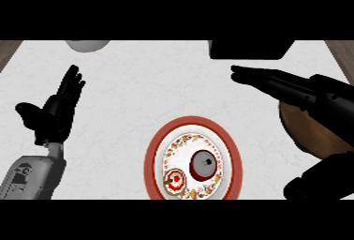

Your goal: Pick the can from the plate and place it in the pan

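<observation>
Standing upright on the round, red-rimmed plate [153,154] with a flowered centre, the small dark-red metal can [202,165] with a grey top sat a little right of the plate's middle, untouched by either hand. A small round red-and-white item [175,180] lay just beside it on the same plate, toward the lower left; what it was could not be told.

The plate rested on the white marbled counter [152,93], near the lower middle of the head view. To its right, apart from it, lay the round brown pan [304,133], partly covered by the right forearm and cut by the view's right edge.

The black right hand [276,82] hung above the counter at the upper right, well apart from the can. Its fingers were stretched out straight and close together, pointing toward the view's left, and they had hold of nothing.

The black left hand [55,110] rested at the view's left, fingers straight and pointing up, thumb spread to the side, holding nothing and well away from the plate.

At the far edge of the counter stood a black boxy object [249,49], just beyond the right hand's fingertips, and a pale rounded bowl [88,45] showed at the upper left, cut off by the top of the view.
</observation>
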`<act>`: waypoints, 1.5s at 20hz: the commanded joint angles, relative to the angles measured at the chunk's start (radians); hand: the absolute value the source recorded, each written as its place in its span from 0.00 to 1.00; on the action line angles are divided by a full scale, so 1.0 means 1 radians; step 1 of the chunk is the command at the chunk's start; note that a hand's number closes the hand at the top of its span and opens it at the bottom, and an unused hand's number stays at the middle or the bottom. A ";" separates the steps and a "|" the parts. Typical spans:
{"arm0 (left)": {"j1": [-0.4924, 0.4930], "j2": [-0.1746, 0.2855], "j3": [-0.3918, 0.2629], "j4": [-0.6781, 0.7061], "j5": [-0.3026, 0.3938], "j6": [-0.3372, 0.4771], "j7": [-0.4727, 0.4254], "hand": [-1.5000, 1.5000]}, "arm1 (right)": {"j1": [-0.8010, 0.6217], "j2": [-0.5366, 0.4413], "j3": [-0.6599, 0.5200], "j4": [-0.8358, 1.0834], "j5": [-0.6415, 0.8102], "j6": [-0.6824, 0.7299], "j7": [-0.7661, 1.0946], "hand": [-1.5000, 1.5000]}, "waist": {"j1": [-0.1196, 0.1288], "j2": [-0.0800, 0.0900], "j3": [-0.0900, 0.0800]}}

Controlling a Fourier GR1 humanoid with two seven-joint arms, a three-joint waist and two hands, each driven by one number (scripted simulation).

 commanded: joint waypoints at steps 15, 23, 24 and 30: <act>0.009 -0.027 0.058 -0.021 -0.031 -0.045 0.010 0.50 | 0.106 0.223 0.121 -0.066 0.192 0.093 0.196 0.00 | -0.006 0.001 0.001; 0.030 -0.026 0.098 0.012 -0.023 -0.096 -0.022 0.50 | 0.075 0.337 0.190 0.059 0.342 0.139 0.202 0.00 | -0.003 0.001 0.001; 0.054 -0.049 0.071 -0.034 -0.051 -0.069 -0.018 0.50 | 0.106 0.320 0.177 0.087 0.363 0.155 0.132 0.00 | -0.002 0.001 0.001; -0.006 -0.017 0.104 -0.077 -0.029 -0.101 0.091 0.50 | 0.161 0.322 0.170 0.085 0.368 0.238 0.068 0.00 | -0.004 0.000 0.001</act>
